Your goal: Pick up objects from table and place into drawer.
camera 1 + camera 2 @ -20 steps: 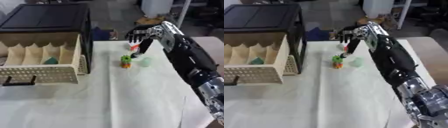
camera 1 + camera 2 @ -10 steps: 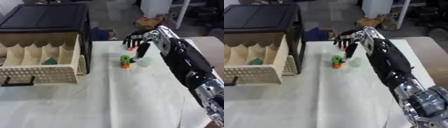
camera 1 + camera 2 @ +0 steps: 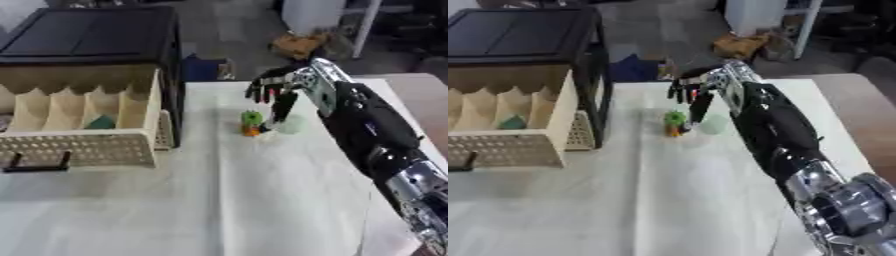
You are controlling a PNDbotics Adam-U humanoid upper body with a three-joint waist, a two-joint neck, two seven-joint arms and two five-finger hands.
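Robot's right hand lowers toward small toys on a white table, beside an open drawer.

Over the last second the right hand [image 3: 278, 90] has dropped, fingers spread, thumb pointing down just beside a green and orange toy [image 3: 252, 123] and a pale green piece [image 3: 289, 123]. It holds nothing yet. The drawer [image 3: 79, 127] stands pulled out, well apart to the left, one green item [image 3: 101, 122] already inside. A grasp looks imminent.
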